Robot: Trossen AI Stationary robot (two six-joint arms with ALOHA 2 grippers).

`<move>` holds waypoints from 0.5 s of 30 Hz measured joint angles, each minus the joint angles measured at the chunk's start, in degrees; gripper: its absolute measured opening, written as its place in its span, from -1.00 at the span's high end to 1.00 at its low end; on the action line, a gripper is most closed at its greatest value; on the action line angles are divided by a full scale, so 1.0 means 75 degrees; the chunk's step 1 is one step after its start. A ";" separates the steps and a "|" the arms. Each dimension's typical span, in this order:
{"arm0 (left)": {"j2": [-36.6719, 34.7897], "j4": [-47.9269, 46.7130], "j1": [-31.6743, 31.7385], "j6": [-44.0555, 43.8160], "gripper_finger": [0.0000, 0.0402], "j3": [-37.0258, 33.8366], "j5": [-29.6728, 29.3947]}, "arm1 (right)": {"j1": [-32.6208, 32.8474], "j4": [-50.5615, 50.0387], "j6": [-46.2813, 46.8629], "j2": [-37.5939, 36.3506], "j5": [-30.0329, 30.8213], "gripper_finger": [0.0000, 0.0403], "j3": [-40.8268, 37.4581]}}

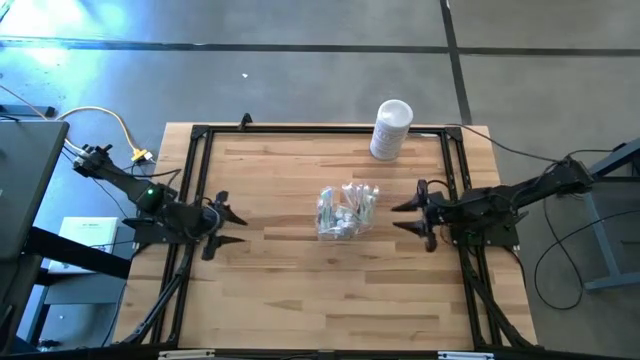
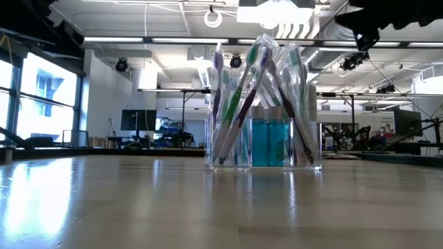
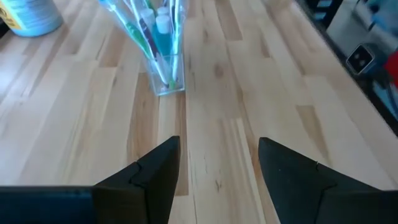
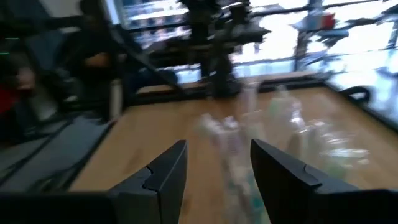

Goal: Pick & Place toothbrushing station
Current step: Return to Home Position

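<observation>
Centre of high view: clear cup (image 1: pixel 345 212) on desk (image 1: pixel 270 290), packed with toothbrushes (image 2: pixel 243 93). Flanking it, left fingers (image 3: pixel 155 174) and right fingers (image 4: pixel 166 177) partly open, empty. Cup likely light, rigid, slippery, top-heavy; grip low walls.

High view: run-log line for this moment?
clear plastic organizer: mid-table, holds slim toothbrushes, teal tubes | left gripper: open, empty | right gripper: open, empty | white cylindrical canister: far edge

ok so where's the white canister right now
In the high view the white canister stands at the top edge of the table, right of centre, apart from the clear organizer of toothbrushes in the middle and up from the right gripper.
</observation>
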 joint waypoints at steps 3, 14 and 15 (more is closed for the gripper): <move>-0.0936 0.0027 0.0000 0.0075 -0.04 -0.0526 0.0000 | -0.0002 -0.0944 0.0170 -0.0509 -0.0932 0.16 0.0173; -0.3456 0.1434 0.0000 0.0425 -0.04 -0.2639 0.0083 | -0.0002 -0.1800 -0.0107 -0.1104 -0.3541 0.22 -0.0327; -0.3582 0.1527 0.0000 0.0502 -0.04 -0.2814 0.0168 | -0.0002 -0.1803 -0.0110 -0.1092 -0.3402 0.26 -0.0461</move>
